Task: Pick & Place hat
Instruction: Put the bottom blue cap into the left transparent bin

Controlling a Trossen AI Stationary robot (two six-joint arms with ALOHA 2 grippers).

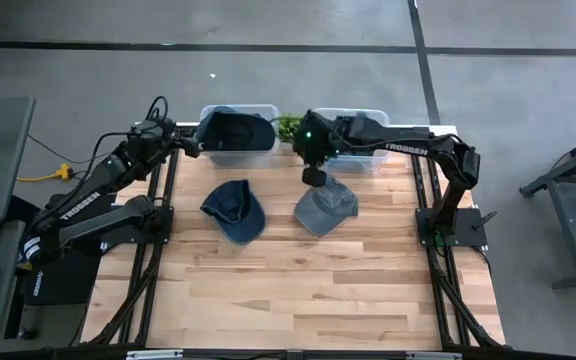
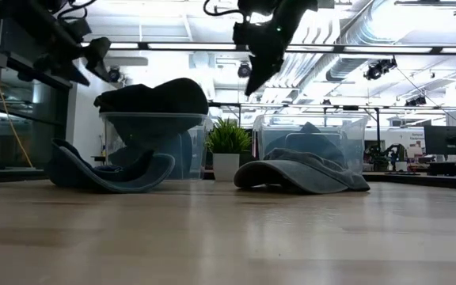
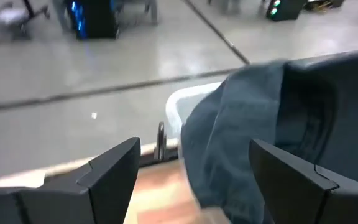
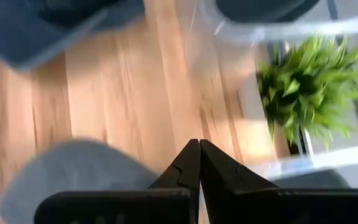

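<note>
Meanwhile, two caps lie on the wooden tabletop [image 1: 298, 290]: a dark blue denim hat [image 1: 235, 208] toward the left, upside down with its brim curled up, and a grey hat [image 1: 325, 208] just beside it on the right, lying crown up. Behind them at the far edge stand two clear plastic bins with a small potted plant [image 1: 287, 127] between them. The left bin [image 1: 264, 152] carries a dark hat [image 1: 233, 128] draped over its rim; the right bin [image 1: 368, 160] holds grey-blue fabric seen through its wall in the low view.

The right gripper [image 1: 313, 176] hangs above the tabletop near the far edge of the grey hat, raised clear of it in the low view, its fingers pressed together with nothing between them. The left gripper [image 1: 194, 147] is up beside the left bin, fingers [image 3: 114, 177] spread wide apart and holding nothing; the dark hat on the bin sits just in front of them
</note>
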